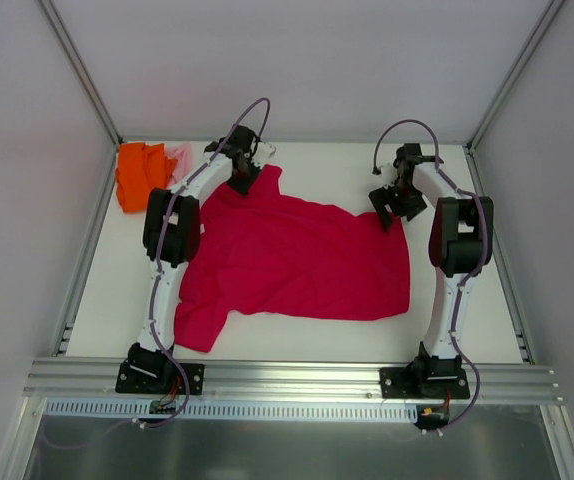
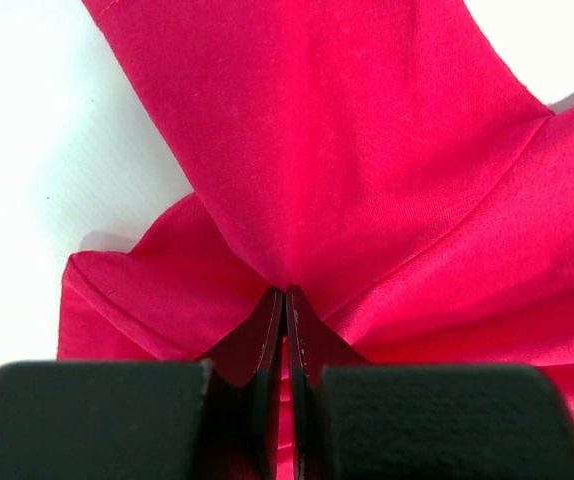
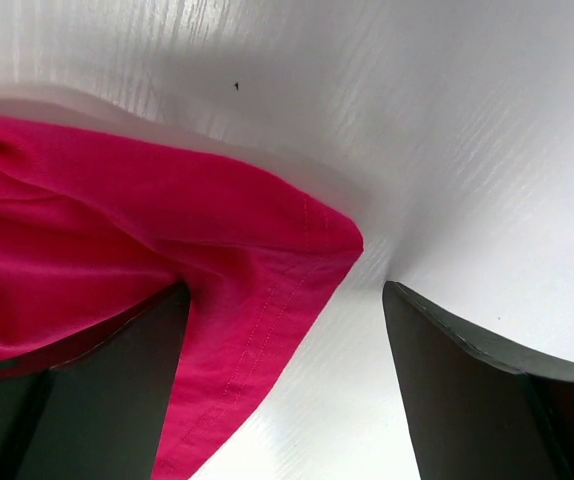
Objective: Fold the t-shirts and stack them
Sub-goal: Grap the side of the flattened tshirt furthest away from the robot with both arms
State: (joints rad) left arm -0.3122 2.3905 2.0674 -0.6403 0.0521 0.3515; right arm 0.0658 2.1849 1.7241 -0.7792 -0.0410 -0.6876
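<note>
Your large crimson-red soft cloth t-shirt lies spread across the middle of the white table, with its far edge running between the two arms. The crumpled bright orange shirt and a sliver of pale pink shirt sit at the far left corner. Your left gripper is pinched tight on a bunched ridge of the red cloth, and folds fan out from the pinch. Your right gripper stands wide open over the far right corner of the hem, which lies close against one finger and reaches nearly to the other. If you close now, the pads may catch only the stitched edge, and it would probably slip out once you lift. Lifting the left side alone would likely drag the shirt askew towards the orange one.
</note>
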